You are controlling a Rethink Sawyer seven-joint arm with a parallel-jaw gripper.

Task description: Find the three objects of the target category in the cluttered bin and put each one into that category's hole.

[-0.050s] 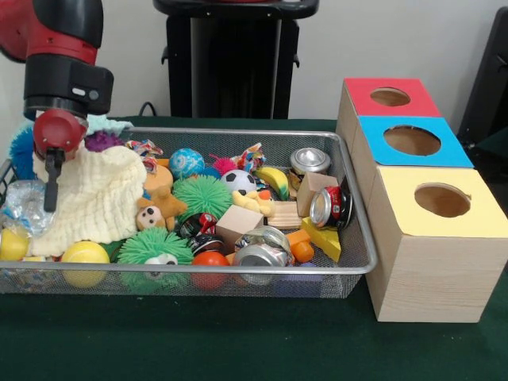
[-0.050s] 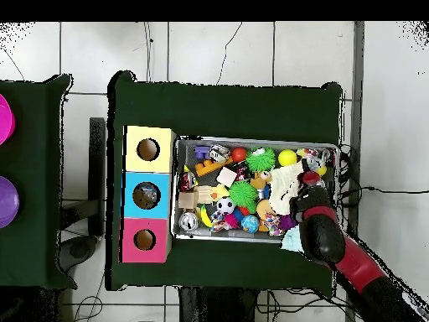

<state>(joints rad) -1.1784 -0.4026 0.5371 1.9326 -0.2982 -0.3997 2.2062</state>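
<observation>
Front camera faces the bin [image 1: 349, 238] closely; overhead looks straight down (farther), sharing it.

A green cloth [image 1: 238, 341] covers the table, and a pink and a purple disc [image 2: 7, 201] lie on a neighbouring table.

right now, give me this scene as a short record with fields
container: silver wire mesh bin, full of mixed clutter
arm: red and black end effector low over the bin's end farthest from the boxes
under it: cream waffle-weave cloth
grip: cannot tell
holes: red-topped, blue-topped and yellow-topped wooden boxes beside the bin
</observation>
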